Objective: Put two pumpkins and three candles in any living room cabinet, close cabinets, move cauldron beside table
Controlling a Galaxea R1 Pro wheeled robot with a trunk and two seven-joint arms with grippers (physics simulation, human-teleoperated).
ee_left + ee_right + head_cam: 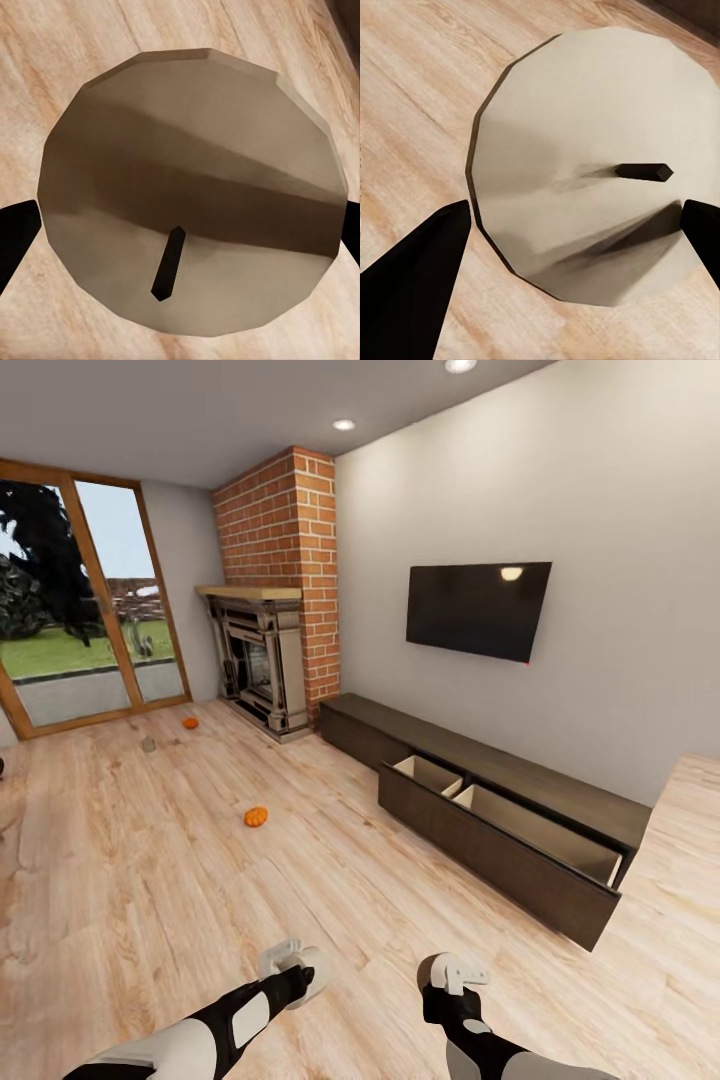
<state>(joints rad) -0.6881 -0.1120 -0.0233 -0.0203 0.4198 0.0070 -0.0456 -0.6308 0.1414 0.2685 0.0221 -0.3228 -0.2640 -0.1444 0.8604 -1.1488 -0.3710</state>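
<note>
Between each claw's dark fingers sits a grey candle, left claw and right claw both clamped, the open cabinet drawer ahead to the right; a jolt while driving could shake either loose.

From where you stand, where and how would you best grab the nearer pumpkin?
Probably from straight above, gripping across the body's widest part. The nearer pumpkin sits squat on the floor with nothing close beside it, so its sides are free all round.
</note>
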